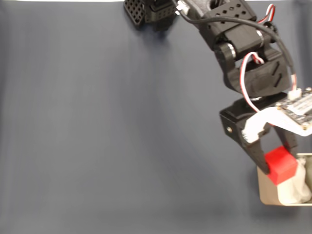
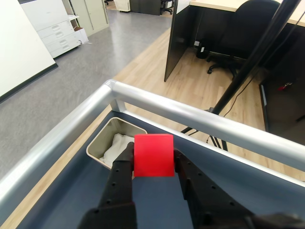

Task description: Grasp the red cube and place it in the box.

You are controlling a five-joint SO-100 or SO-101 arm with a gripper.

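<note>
— Since the frame edge slices through it, how much of the box (image 1: 265,191) can you see in the fixed view?

— Only its left part, at about four o'clock in the picture. The right side runs off the edge, and the cube and gripper cover part of the top. In the wrist view the box (image 2: 97,149) sits at about nine o'clock from the cube, with its near right corner hidden behind the left finger (image 2: 120,179).

— What is in it?

— White wrinkly padding (image 1: 292,190), bunched up. It shows as a pale lump beneath the cube in the fixed view and as a crumpled white heap in the wrist view. Nothing else can be made out inside.

— And the red cube?

— The red cube (image 1: 280,165) is bright, plain and matte, with clean edges. It is clamped between the two black fingers of the gripper (image 1: 281,158), held over the left end of the box, above the padding. Whether it touches the padding I cannot tell. In the wrist view the cube (image 2: 153,155) faces the camera squarely, one flat face showing, the fingers pressed against its left and right sides.

— Anything else hard to read?

— The arm (image 1: 243,53) enters from twelve o'clock and is cut off at the top; a white circuit board (image 1: 300,105) at its wrist runs off at three o'clock. The table (image 1: 107,126) is dark blue-grey, with a silver rail (image 2: 190,114) along its edge.
</note>
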